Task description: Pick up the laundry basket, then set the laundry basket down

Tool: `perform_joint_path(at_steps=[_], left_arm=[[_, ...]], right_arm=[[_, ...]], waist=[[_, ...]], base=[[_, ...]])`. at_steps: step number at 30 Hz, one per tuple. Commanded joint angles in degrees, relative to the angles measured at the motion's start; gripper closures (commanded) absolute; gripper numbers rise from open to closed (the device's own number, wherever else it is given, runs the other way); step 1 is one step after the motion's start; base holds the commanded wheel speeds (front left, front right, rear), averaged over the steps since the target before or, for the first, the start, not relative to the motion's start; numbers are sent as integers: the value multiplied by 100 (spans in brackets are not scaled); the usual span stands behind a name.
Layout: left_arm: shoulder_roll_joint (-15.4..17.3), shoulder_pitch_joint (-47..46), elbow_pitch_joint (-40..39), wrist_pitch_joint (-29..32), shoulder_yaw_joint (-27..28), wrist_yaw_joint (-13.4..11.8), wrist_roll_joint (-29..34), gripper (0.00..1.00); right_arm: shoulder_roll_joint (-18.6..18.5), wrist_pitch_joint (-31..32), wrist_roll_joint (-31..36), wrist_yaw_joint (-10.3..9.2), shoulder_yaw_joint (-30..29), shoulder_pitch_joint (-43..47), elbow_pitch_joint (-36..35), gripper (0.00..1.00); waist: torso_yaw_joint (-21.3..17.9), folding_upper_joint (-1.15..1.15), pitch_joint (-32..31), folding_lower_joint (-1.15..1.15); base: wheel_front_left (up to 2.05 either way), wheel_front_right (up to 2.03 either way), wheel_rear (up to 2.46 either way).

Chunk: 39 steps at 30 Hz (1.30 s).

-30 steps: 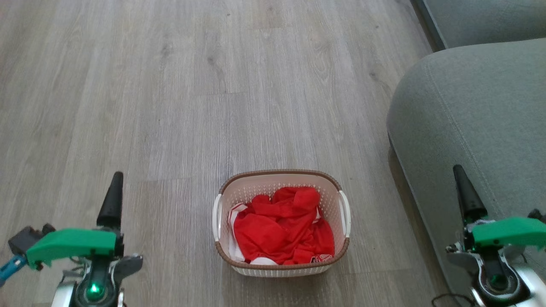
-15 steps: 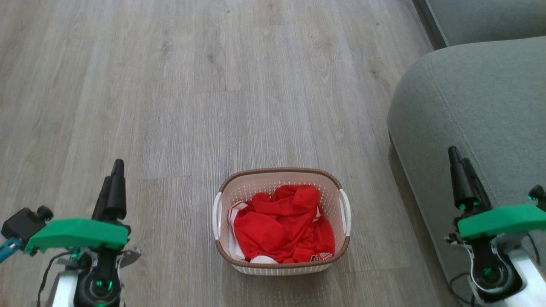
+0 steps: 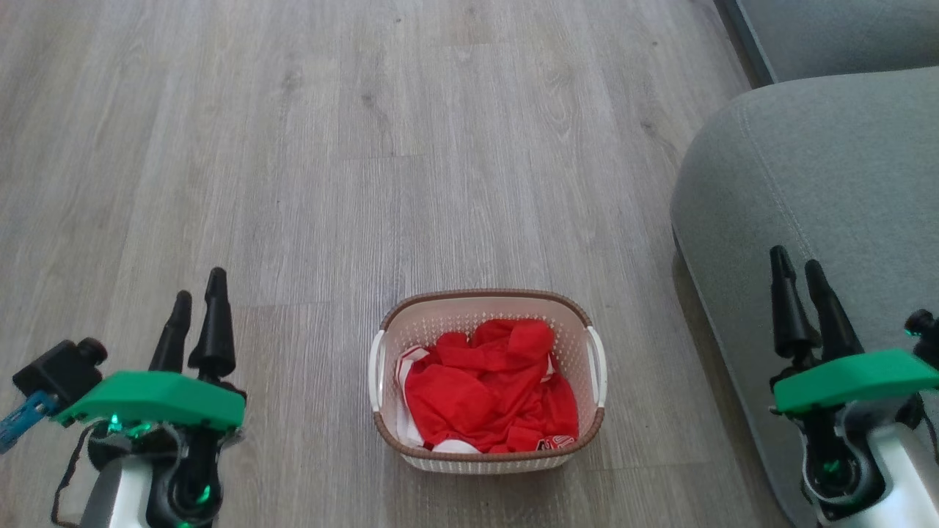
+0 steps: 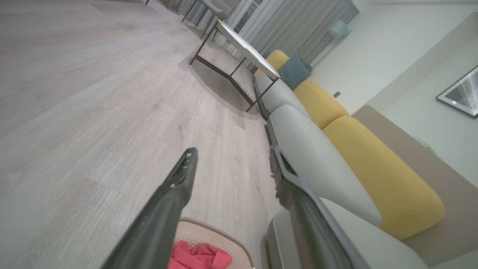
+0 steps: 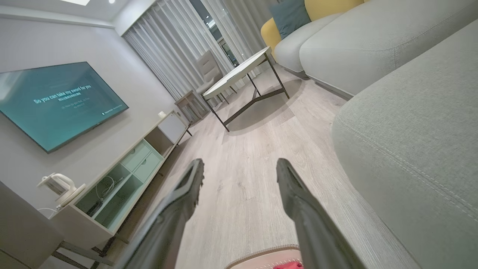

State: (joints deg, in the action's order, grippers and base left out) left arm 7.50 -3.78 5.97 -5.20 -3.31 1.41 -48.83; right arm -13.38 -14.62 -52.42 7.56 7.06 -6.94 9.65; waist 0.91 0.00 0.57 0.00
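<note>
The left gripper (image 3: 198,287) hangs above the floor (image 3: 293,147) with its two dark fingers a little spread and nothing between them, well apart from the laundry basket (image 3: 484,295). The basket stands upright on the floor, toward the side where the grey sofa (image 3: 807,183) bounds the boards, and its red clothes (image 3: 488,389) are heaped inside. Its white left handle (image 3: 375,370) and right handle (image 3: 598,367) are both free. Further right, the right gripper (image 3: 794,260) is likewise spread and empty, seen against the sofa's rounded end and clear of the basket. By my reading the task has barely begun. Neither claw touches a handle, so the reach, the grasp, the lift and the setting down are all left to do. As for writing, the right wrist view shows a wall television (image 5: 59,101) whose larger caption seems to read "So you can take my sword for you". The smaller lines under it, and a white print on the clothes, are too small to read.
</note>
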Motion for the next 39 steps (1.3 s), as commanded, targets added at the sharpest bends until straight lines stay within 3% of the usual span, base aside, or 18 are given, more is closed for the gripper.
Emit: perform_joint_path(at_steps=[1,14,39], left_arm=[[184,-374,-242,-72,82,-18,204,0],[278,-298,-161,-280,-209,-78,1290,0],[269,-297,246,-410,-497,-168,2594,0]], right_arm=[[-33,26,238,-4,-47,-304,-147,0],[185,227,1393,-5,-239,-295,205,0],[454,323,3228,-6,-241,-346,691,0]], waist=[[2,0,-2,0],[11,0,0,0],[72,0,12,0]], base=[[0,0,0],[0,0,0],[0,0,0]])
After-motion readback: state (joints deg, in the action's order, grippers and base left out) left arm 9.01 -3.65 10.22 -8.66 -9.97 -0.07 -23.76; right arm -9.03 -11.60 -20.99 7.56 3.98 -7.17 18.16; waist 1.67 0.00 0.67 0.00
